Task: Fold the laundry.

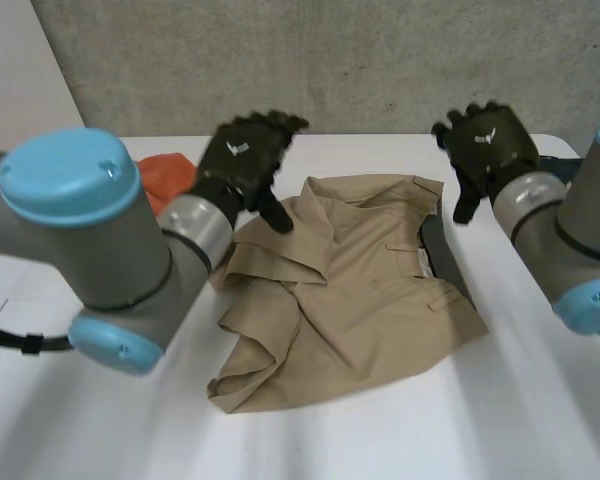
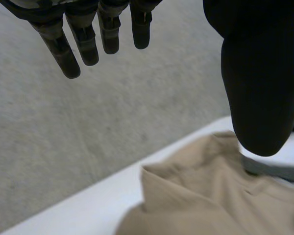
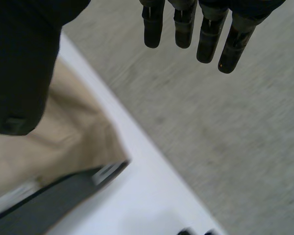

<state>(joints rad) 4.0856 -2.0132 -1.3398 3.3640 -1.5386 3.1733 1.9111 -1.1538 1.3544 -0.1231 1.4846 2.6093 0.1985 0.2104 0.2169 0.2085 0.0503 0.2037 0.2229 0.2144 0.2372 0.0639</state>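
A tan garment [image 1: 345, 290] lies crumpled and partly folded in the middle of the white table [image 1: 500, 420]. A dark grey cloth [image 1: 442, 255] sticks out from under its right edge. My left hand [image 1: 245, 155] hovers above the garment's far left corner, fingers straight and spread, thumb pointing down, holding nothing. My right hand [image 1: 488, 142] hangs above the far right corner, also open and empty. In the left wrist view the tan garment [image 2: 220, 196] lies below the thumb [image 2: 257, 83]. In the right wrist view the tan garment [image 3: 49, 142] and grey cloth [image 3: 54, 200] lie under the thumb [image 3: 19, 63].
An orange cloth [image 1: 165, 180] lies at the table's far left, behind my left arm. A grey concrete wall [image 1: 380, 60] rises past the table's far edge. A dark blue item [image 1: 560, 165] sits behind my right forearm.
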